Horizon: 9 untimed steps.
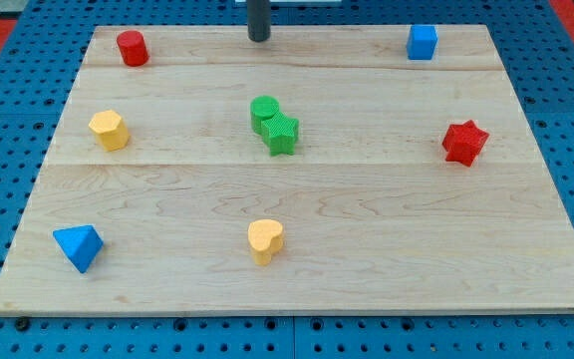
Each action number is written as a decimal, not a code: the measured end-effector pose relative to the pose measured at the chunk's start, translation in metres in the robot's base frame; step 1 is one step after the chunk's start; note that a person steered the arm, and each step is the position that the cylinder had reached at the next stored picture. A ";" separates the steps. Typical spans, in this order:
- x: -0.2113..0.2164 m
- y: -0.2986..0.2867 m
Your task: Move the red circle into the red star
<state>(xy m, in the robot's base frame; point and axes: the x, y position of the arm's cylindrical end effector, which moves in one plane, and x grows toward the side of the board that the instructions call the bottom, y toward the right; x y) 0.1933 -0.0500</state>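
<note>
Down at the view's top edge sits my tip (258, 39), the dark rod's lower end, planted on the pale wooden board (367, 219) and touching no block at all. Off to its left, well apart, waits the red circle block (133, 48), a short red cylinder in the top left corner. Way across at the view's right stands the red star block (464, 142). Centre board, a green cylinder (264, 111) and a green star (281, 133) are pressed together. Elsewhere: blue cube (422, 42) top right, yellow hexagon (109, 130) left, blue triangle (78, 245) bottom left, yellow heart (265, 240) bottom centre.
</note>
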 end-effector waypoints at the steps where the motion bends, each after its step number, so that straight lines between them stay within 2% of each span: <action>1: 0.000 -0.023; 2: 0.000 -0.069; 3: -0.002 -0.178; 4: 0.006 -0.243; 6: 0.038 -0.061; 7: 0.006 -0.132; 8: 0.018 -0.173; 9: 0.058 -0.153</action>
<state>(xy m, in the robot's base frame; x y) 0.2511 -0.2030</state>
